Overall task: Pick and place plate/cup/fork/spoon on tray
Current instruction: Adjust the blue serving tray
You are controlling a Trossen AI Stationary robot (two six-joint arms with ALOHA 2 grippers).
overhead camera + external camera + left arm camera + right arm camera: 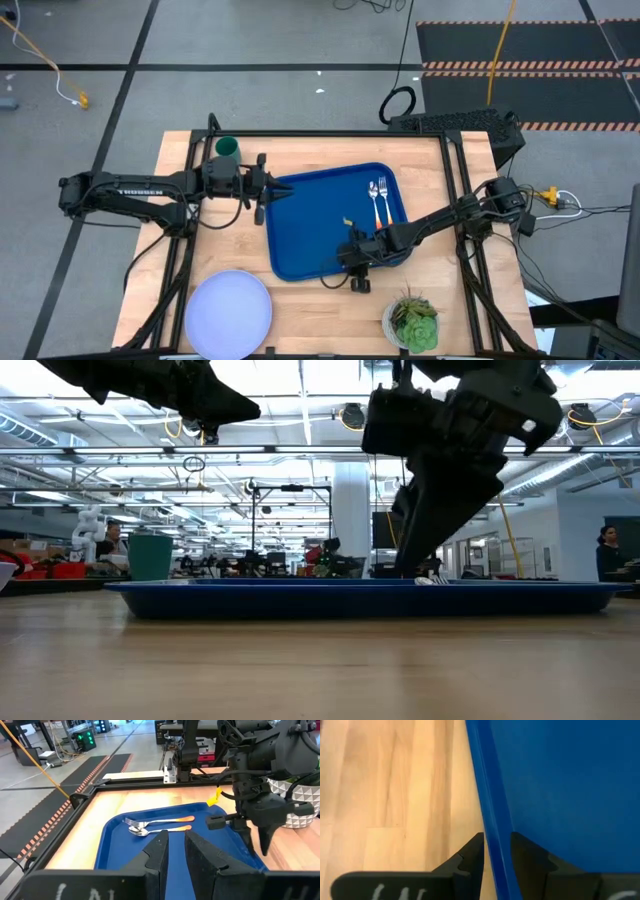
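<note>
The blue tray (320,225) lies flat on the table in the middle. The spoon (375,203) and the fork (385,203) lie side by side in its far right part, orange handles toward the near edge. They also show in the left wrist view: the fork (160,820) and the spoon (160,829). My right gripper (357,275) is part open over the tray's near rim. My left gripper (280,190) hovers above the tray's left edge, its fingers (162,850) almost together and empty. The dark green cup (227,148) stands at the far left. The plate (230,310) lies at the near left. My right gripper (497,840) moves empty just above the tray's near rim (496,827), right of its middle. One finger is outside over the wood and one is inside over the tray floor. The fingers point down from above and lie above the rim. The tray (370,600) rests flat on the table.
A white pot with a green plant (412,322) stands at the near right, close to my right arm. Black frame rails run along the table's left, right and far sides. Bare wood lies between the tray and the plate.
</note>
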